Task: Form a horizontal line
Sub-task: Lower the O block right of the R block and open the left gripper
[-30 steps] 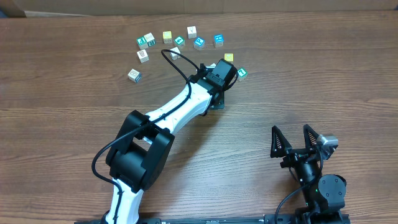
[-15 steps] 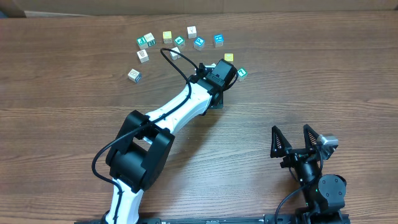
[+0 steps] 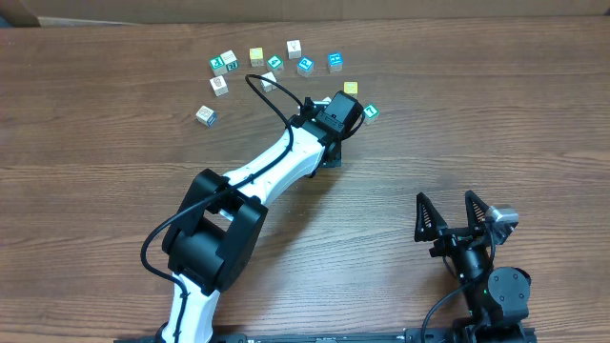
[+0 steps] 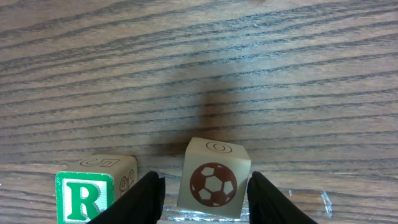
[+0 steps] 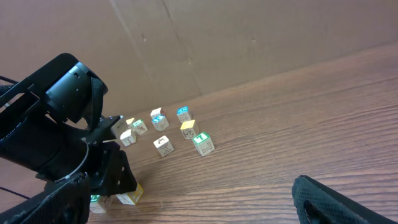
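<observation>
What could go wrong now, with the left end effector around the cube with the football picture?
The left end effector straddles the football cube with a gap on one side, so closing may shift it. One finger stands between it and the green R cube and could knock that cube out of place.

Overhead: twelve loose cubes (image 3: 256, 56), two arms (image 3: 286, 157). Left wrist view: two cubes (image 4: 214, 180).

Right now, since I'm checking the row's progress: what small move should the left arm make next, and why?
Probably close the left gripper on the soccer-ball cube: it stands open around that cube, which sits apart from the R cube it should touch.
</observation>
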